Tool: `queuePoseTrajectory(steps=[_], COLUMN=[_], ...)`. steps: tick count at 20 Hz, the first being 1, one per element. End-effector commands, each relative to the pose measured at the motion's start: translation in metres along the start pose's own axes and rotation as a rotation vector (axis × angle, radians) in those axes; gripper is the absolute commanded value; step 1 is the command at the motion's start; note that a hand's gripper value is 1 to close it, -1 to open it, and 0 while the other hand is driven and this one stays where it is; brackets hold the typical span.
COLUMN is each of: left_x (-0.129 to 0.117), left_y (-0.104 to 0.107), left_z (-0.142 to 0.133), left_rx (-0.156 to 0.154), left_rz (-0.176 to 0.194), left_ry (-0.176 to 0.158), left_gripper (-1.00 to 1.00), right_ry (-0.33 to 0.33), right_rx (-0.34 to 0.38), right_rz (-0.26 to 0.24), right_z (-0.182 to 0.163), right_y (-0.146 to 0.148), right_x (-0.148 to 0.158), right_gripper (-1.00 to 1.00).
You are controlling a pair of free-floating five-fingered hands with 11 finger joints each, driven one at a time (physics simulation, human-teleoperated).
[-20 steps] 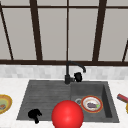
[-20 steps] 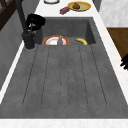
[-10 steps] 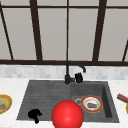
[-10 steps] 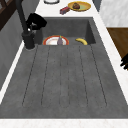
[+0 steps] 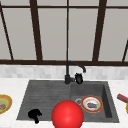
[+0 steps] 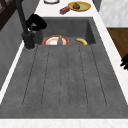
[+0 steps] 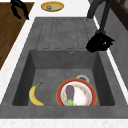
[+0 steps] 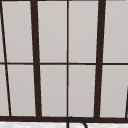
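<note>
Front view: the right hand (image 5: 79, 78) sits against the faucet (image 5: 68, 72) beside its base, fingers curled at the lever, apparently mid-way through working it; turning it cleanly calls for a firm grip. The left hand (image 5: 34, 114) hangs over the drainboard's front edge, fingers loosely drooping.

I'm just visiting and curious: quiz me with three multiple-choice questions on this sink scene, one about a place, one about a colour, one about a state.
1. Where does the banana lie?
A. in the sink basin
B. on the drainboard
C. on the counter

2. What colour is the rim of the plate under the eggplant?
A. blue
B. red
C. green

3. How is the right hand placed?
A. flat on the drainboard
B. inside the basin
C. at the faucet

Key: 1 A, it lies on the basin floor beside the plate. 2 B, the right side view shows a red rim. 3 C, it sits against the faucet base.
</note>
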Motion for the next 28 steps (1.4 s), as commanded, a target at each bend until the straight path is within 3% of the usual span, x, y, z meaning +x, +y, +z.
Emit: queuePoseTrajectory(steps=[1, 10, 22, 24, 25, 26, 28], left_x=[0.0, 0.0, 0.0, 0.0, 0.0, 0.0, 0.0], left_y=[0.0, 0.0, 0.0, 0.0, 0.0, 0.0, 0.0], left_z=[0.0, 0.0, 0.0, 0.0, 0.0, 0.0, 0.0], left_rx=[0.0, 0.0, 0.0, 0.0, 0.0, 0.0, 0.0], left_rz=[0.0, 0.0, 0.0, 0.0, 0.0, 0.0, 0.0], left_ry=[0.0, 0.0, 0.0, 0.0, 0.0, 0.0, 0.0], left_gripper=[0.0, 0.0, 0.0, 0.0, 0.0, 0.0, 0.0], right_ry=[0.047, 0.09, 0.097, 0.087, 0.062, 0.055, 0.051], right_rx=[0.038, -0.057, -0.122, -0.126, -0.157, -0.187, -0.165], right_rz=[0.016, 0.019, 0.041, 0.025, 0.02, 0.02, 0.014], right_z=[0.024, 0.03, 0.035, 0.032, 0.029, 0.02, 0.018], right_y=[0.011, 0.018, 0.023, 0.026, 0.027, 0.021, 0.022], right_x=[-0.014, -0.011, -0.01, -0.011, -0.001, 0.0, -0.006], right_gripper=[1.0, 1.0, 1.0, 1.0, -1.0, -1.0, -1.0])
